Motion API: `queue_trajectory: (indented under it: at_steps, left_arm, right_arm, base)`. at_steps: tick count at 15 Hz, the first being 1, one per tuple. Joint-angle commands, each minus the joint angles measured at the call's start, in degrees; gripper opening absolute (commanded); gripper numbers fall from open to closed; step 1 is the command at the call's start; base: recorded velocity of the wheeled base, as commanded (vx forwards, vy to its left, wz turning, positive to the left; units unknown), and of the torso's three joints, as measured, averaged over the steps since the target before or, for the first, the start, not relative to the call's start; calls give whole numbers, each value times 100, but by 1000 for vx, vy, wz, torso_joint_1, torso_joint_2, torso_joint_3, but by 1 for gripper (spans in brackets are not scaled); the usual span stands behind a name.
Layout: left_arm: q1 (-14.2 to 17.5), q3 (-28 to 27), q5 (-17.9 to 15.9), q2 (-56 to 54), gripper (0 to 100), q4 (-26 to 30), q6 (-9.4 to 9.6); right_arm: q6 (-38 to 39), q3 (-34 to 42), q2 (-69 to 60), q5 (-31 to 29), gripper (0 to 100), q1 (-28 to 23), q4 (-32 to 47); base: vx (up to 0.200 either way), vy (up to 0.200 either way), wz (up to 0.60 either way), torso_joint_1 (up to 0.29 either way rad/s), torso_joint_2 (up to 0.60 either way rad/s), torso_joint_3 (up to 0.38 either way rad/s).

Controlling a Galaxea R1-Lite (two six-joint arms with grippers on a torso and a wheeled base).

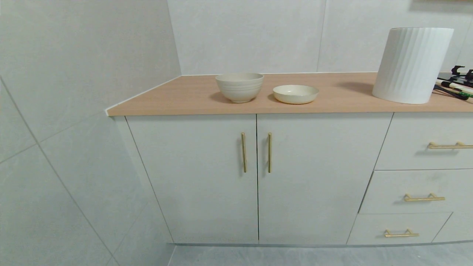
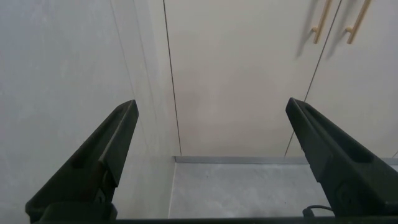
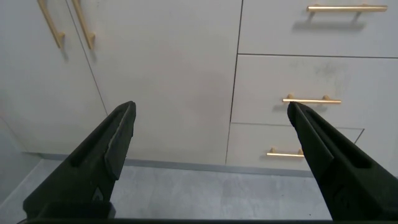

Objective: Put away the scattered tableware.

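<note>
A deep beige ribbed bowl [image 1: 240, 86] stands on the wooden countertop [image 1: 192, 96], and a shallow cream dish [image 1: 295, 93] sits just to its right. Below them are two shut cabinet doors with gold handles [image 1: 244, 152] [image 1: 269, 152]. My left gripper [image 2: 211, 112] is open and empty, held low in front of the left cabinet door near the floor and the side wall. My right gripper [image 3: 211, 112] is open and empty too, low before the right door and the drawers.
A tall white ribbed container [image 1: 412, 64] stands on the counter at the right, with pens and tools [image 1: 456, 83] behind it. Three drawers with gold handles [image 1: 424, 198] fill the cabinet's right side. A tiled wall [image 1: 74, 111] closes the left side.
</note>
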Motion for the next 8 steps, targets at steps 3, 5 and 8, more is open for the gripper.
queue_trajectory:
  at_steps: [3,5,8]
  left_arm:
    - [4,0,-2,9,100,-1,4]
    - [4,0,7,9,100,-1,4]
    - [4,0,-2,9,100,-1,4]
  right_arm:
    - [-39,0,11,4,100,-3,-1]
    - [-39,0,2,4,100,-3,-10]
    - [-109,0,2,13,100,-3,-10]
  base:
    - [0,0,0,0,0,0]
    - [0,0,0,0,0,0]
    - [0,0,0,0,0,0]
